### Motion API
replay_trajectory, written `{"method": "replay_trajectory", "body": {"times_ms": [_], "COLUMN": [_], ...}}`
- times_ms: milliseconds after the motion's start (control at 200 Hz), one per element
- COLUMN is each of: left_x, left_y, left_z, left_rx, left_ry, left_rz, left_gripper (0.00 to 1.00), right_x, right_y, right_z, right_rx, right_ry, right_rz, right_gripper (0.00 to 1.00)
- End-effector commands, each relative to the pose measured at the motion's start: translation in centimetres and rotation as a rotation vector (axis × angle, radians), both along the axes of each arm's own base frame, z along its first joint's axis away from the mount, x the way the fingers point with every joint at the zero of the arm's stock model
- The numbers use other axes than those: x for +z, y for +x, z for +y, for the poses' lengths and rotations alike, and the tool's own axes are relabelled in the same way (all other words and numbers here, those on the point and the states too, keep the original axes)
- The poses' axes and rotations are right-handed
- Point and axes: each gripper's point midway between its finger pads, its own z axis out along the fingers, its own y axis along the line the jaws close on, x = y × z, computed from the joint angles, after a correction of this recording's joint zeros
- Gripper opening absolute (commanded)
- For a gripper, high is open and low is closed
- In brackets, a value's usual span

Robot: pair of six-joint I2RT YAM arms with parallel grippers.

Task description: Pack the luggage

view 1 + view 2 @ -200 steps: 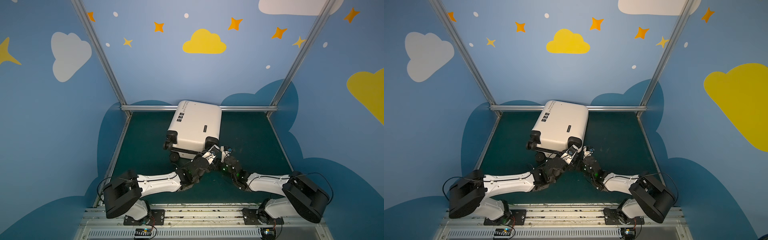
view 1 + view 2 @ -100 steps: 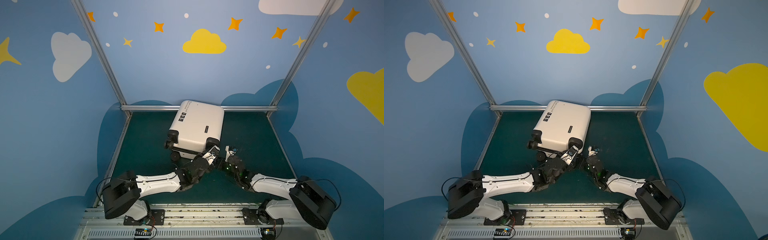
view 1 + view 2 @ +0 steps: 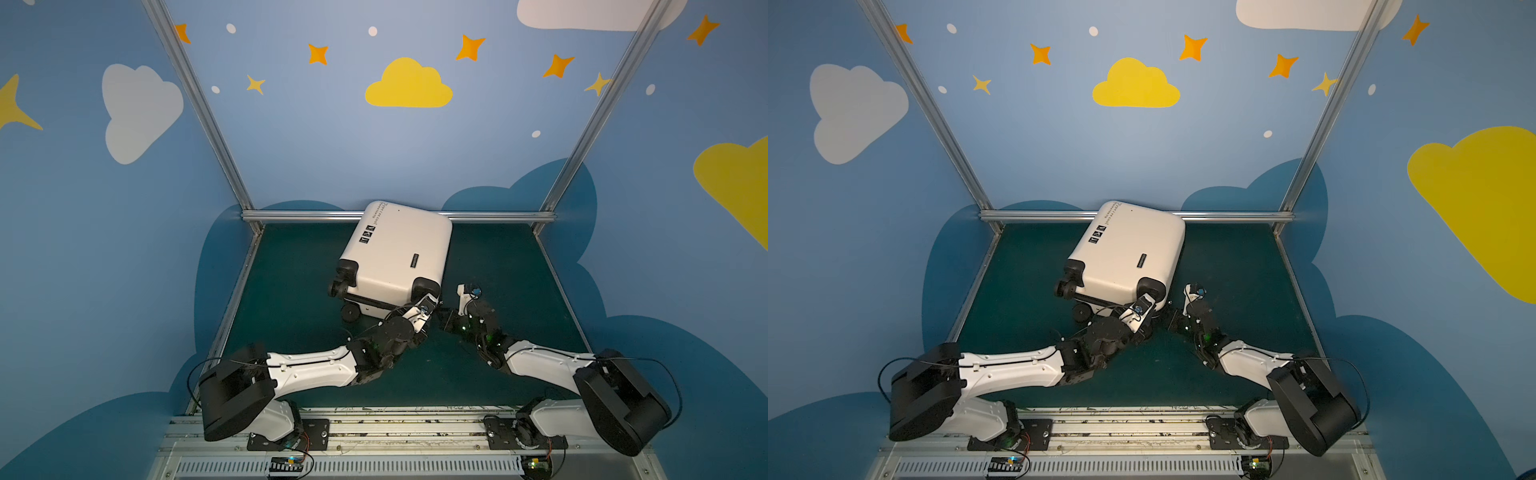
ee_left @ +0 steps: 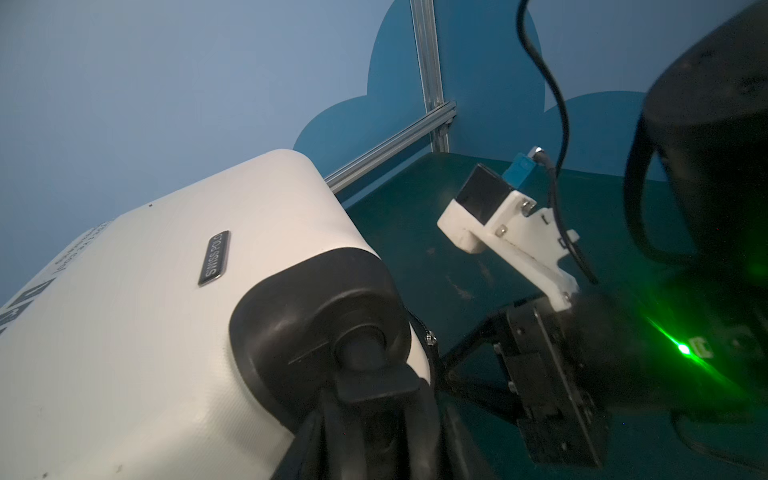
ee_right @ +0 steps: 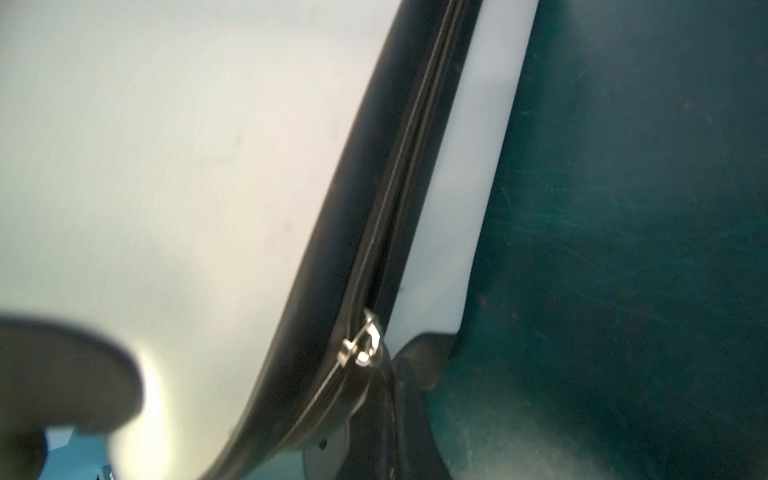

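Top views: the dark green tabletop (image 3: 291,291) carries one luggage (image 3: 399,253), a cream hard-shell case lying flat and skewed, its far corner at the rear rail (image 3: 498,216). Its two shells are together, so any contents are hidden. Two arms meet at its near right corner: the left arm (image 3: 311,370) and the right arm (image 3: 540,365).

Left wrist view: the left gripper (image 4: 372,424), cut off by the frame edge, has its jaws set narrowly on the corner wheel (image 4: 361,353). The right gripper (image 4: 446,370) has its jaws fully closed, with the tips just beside the zip slider (image 5: 361,340). Whether they pinch a pull tab cannot be made out.

Two other wheels (image 3: 337,289) show at the near left corner; any fourth is out of sight. Markings: three square icons (image 3: 365,235) and one plate reading SWISS POLO (image 4: 214,257); the small text is illegible.
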Motion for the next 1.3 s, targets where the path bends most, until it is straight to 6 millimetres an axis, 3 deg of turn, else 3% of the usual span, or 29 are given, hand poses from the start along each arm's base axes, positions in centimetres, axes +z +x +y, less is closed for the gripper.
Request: {"method": "replay_trajectory", "body": {"times_ms": [0, 270, 456, 476, 596, 701, 816, 936, 1021, 1106, 1226, 1296], "left_x": [3.0, 2.8, 2.6, 2.6, 2.7, 2.8, 2.8, 2.8, 2.9, 3.2, 3.9, 4.5], "left_y": [-4.3, -5.9, -6.6, -6.7, -7.2, -7.6, -7.8, -7.7, -7.4, -7.1, -6.4, -6.2], "left_z": [-3.1, -1.8, -0.2, -0.1, 0.6, 1.2, 1.6, 1.9, 2.1, 2.4, 3.0, 3.5], "left_rx": [-0.261, -0.286, -0.281, -0.283, -0.293, -0.302, -0.303, -0.290, -0.272, -0.247, -0.189, -0.163], "left_ry": [-0.118, -0.151, -0.159, -0.158, -0.157, -0.159, -0.158, -0.160, -0.164, -0.180, -0.208, -0.221], "left_rz": [0.017, 0.067, 0.083, 0.083, 0.081, 0.081, 0.083, 0.077, 0.076, 0.076, 0.074, 0.070], "left_gripper": [0.03, 0.03, 0.03, 0.03, 0.03, 0.03, 0.03, 0.03, 0.03, 0.04, 0.30, 0.53], "right_x": [0.6, 1.1, 1.7, 2.7, 3.5, 4.6, 6.1, 6.6, 6.4, 6.3, 6.8, 7.2], "right_y": [3.8, 7.6, 11.1, 12.1, 15.1, 18.1, 20.8, 22.0, 21.9, 21.3, 20.3, 19.9], "right_z": [-4.2, -7.6, -12.5, -13.1, -16.9, -18.9, -18.3, -16.7, -16.0, -16.1, -15.9, -15.9], "right_rx": [-0.175, -0.267, -0.382, -0.396, -0.454, -0.436, -0.321, -0.222, -0.197, -0.205, -0.200, -0.200], "right_ry": [-0.044, -0.018, -0.001, 0.008, 0.029, 0.070, 0.126, 0.152, 0.153, 0.153, 0.139, 0.126], "right_rz": [-0.028, -0.003, 0.012, -0.007, -0.010, -0.031, -0.069, -0.070, -0.066, -0.061, -0.054, -0.040], "right_gripper": [0.00, 0.00, 0.00, 0.00, 0.00, 0.00, 0.00, 0.00, 0.18, 0.25, 0.29, 0.29]}}
